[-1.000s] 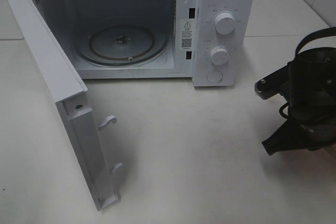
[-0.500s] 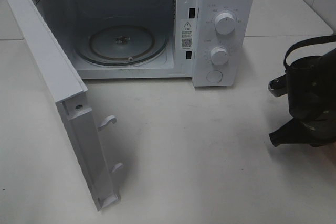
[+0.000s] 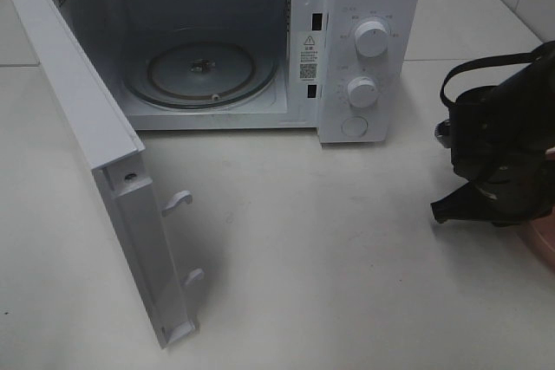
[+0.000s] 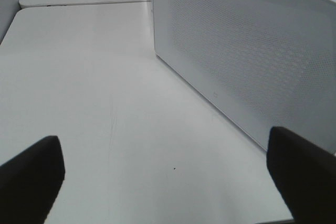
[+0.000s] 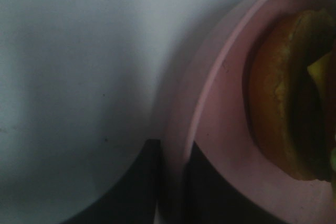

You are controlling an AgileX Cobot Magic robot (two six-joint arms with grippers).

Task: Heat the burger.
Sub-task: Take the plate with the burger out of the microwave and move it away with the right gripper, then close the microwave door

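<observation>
- Burger (image 5: 286,103) sits on a pink plate (image 5: 220,129) at the right edge of the tabletop (image 3: 347,257); only the right wrist view shows it: a browned bun edge, a dark layer and a bit of yellow cheese.
- Handling, as a judgement: a tall stack like this looks soft and liable to topple or slide apart if tilted, so the rigid plate is the better thing to hold. Carried level, it should travel well.
- Right gripper (image 5: 170,182) has its two dark fingers either side of the plate rim, one inside and one outside, jaws nearly together. Whether they press the rim firmly cannot be told.
- Left gripper (image 4: 168,182) is spread wide with nothing between its fingers, low over the table beside the outer face of the microwave's open door.
- Microwave stands at the back edge, its door (image 3: 95,153) swung fully open toward the front left, the glass turntable (image 3: 199,71) bare.
- Tabletop between plate and cavity carries nothing. The open door flanks the left side and the control panel with two knobs (image 3: 373,38) the right; I judge the plate must pass between them.
</observation>
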